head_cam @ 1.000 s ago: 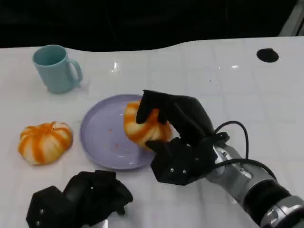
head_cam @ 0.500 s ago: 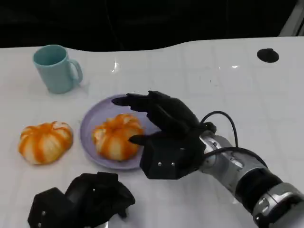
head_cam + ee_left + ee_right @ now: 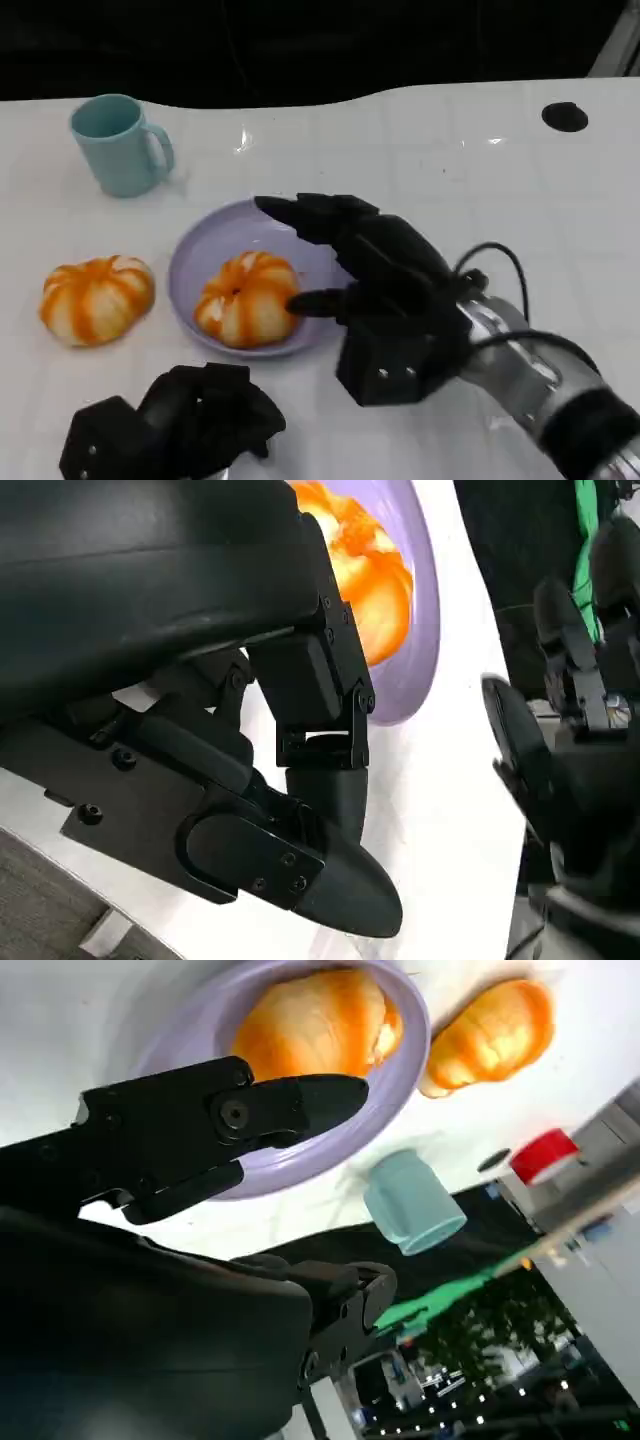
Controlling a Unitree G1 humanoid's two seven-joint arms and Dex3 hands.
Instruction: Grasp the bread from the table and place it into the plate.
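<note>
Round, ridged orange-striped bread (image 3: 246, 298) sits in the smooth lilac plate (image 3: 205, 260). Right hand (image 3: 372, 285) spreads wide at its three o'clock, holding nothing; left hand (image 3: 185, 420) lies curled at six.

A glossy white tabletop (image 3: 430, 150) fills most of the head view, marked with faint grid lines and small bright glints of overhead light, with a round black spot (image 3: 564, 116) near its upper right. Beyond its curved far edge, along the top of the frame, the room is dark. In the right wrist view's lower right, green shapes (image 3: 440, 1305) and small scattered lights show in the darkness.
</note>
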